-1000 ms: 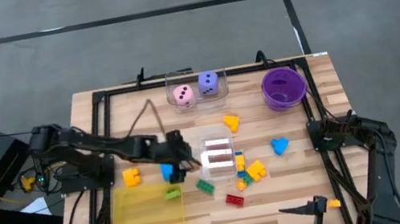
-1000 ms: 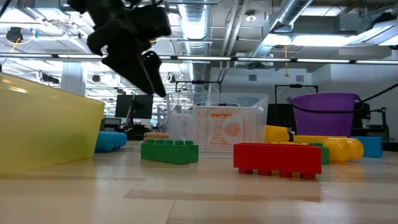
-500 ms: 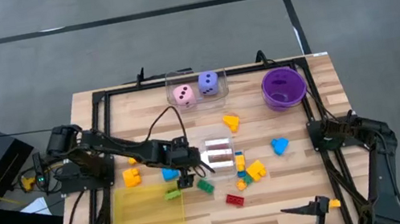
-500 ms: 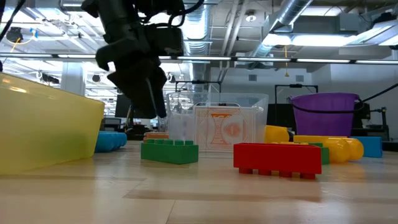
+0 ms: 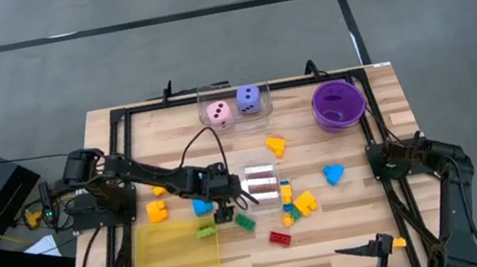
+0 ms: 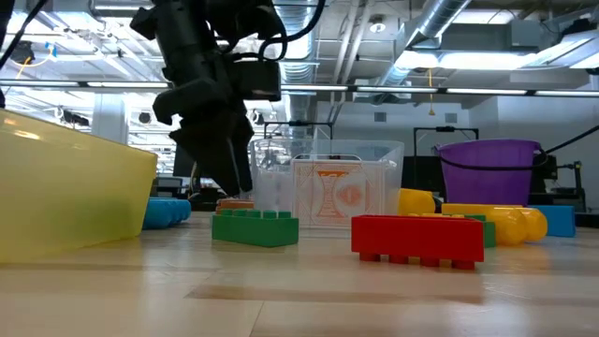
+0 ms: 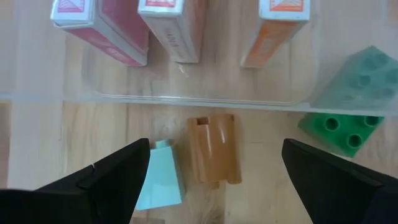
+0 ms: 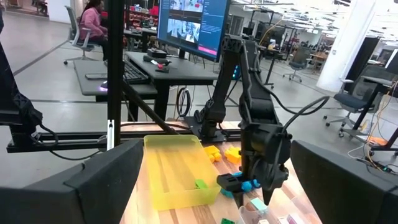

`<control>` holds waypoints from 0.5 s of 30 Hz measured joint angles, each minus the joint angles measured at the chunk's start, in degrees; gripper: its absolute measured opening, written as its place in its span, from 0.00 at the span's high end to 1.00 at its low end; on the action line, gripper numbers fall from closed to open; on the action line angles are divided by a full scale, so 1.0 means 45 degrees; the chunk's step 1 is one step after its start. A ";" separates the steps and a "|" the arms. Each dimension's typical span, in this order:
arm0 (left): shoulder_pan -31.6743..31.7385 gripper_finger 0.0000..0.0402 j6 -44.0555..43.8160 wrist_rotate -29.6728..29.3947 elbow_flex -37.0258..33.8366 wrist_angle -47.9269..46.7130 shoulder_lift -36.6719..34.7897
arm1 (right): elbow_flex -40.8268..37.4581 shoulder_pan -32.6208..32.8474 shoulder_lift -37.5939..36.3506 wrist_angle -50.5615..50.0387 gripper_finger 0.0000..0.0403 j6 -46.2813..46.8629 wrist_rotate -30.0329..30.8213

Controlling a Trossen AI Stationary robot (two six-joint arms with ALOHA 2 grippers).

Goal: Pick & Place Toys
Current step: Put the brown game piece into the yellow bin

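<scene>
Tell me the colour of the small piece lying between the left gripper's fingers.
Brown, a small curved piece between the open left gripper fingers; the left wrist view shows it best.

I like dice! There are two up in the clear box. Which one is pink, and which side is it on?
The pink die is the one on the left of the clear box. The purple die sits right beside it, nearer the purple bowl.

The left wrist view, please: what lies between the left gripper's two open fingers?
A tan curved piece and a pale blue wedge lie on bare wood between the left gripper fingers, in the left wrist view.
</scene>
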 joint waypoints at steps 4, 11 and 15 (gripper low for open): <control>0.0118 0.13 -0.0048 0.0351 -0.0035 0.0031 0.0282 | 0.0000 0.0010 0.0000 0.0005 0.01 -0.0027 0.0000; 0.0117 0.14 0.0000 0.0457 0.0003 0.0369 0.0970 | 0.0000 0.0072 0.0000 0.0010 0.01 -0.0029 0.0000; 0.0142 0.14 -0.0047 0.0521 -0.0003 0.0397 0.1278 | 0.0000 0.0083 -0.0005 0.0010 0.01 -0.0032 0.0000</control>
